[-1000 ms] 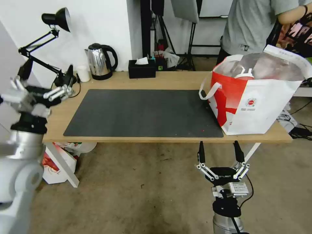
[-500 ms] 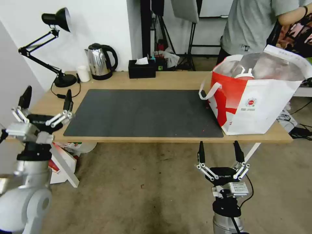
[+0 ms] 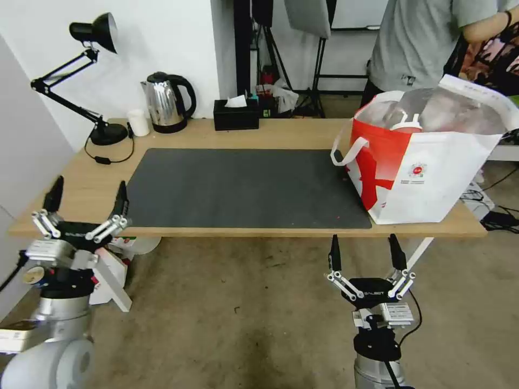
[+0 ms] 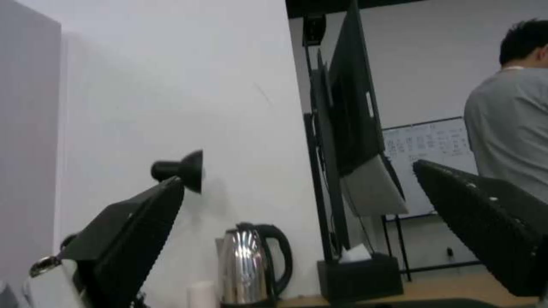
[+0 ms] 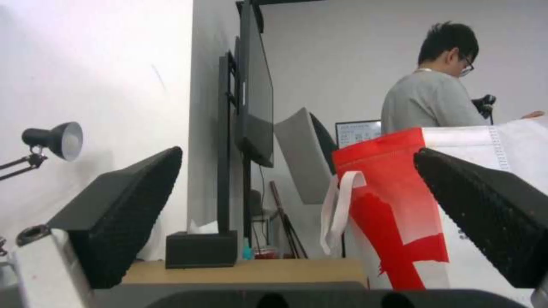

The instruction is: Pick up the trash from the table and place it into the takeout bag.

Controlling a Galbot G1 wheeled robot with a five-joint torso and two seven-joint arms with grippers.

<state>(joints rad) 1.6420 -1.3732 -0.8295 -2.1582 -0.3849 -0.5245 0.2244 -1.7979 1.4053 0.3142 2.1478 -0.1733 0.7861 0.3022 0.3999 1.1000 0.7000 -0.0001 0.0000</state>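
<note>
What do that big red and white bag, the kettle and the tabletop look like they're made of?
Takeout bag: likely soft non-woven fabric, matte, with shiny silver foil lining showing at its open top. Kettle: polished steel body by its mirror-like reflections, with a black, probably plastic, handle. Table: light wood or wood-look laminate, smooth and matte.

A white-and-red takeout bag (image 3: 427, 162) with silver lining stands on the light-wood table (image 3: 281, 135) beside its dark grey mat (image 3: 238, 186).

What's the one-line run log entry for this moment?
left gripper: open, above table edge | right gripper: open, above table height | takeout bag: holds cup | mat: bare
</note>
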